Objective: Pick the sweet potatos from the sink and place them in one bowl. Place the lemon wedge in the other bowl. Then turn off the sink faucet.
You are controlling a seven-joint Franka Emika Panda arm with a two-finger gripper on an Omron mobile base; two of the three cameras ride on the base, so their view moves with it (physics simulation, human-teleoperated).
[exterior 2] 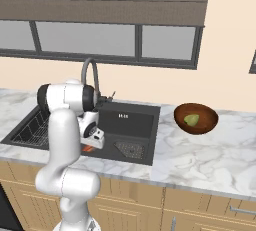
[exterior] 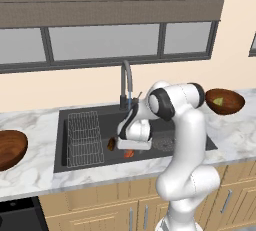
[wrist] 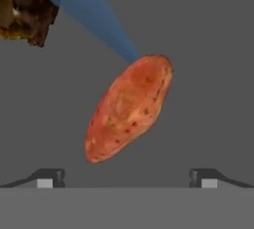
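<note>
Left base view: gripper [exterior: 131, 150] low in the sink [exterior: 90, 115], over the orange-red sweet potato [exterior: 129, 153]; dark brown sweet potato [exterior: 111, 144] just beside. Empty bowl [exterior: 10, 148] on left counter.
Right base view: lemon wedge [exterior 2: 191, 120] lies in the other bowl [exterior 2: 196, 118], right of sink.
Hand view: jaws wide apart, holding nothing; orange tuber lies between the fingertips [wrist: 49, 177]

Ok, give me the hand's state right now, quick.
Hand: open, holding nothing, fingers wide apart and poised over the orange-red sweet potato on the sink floor.
</note>
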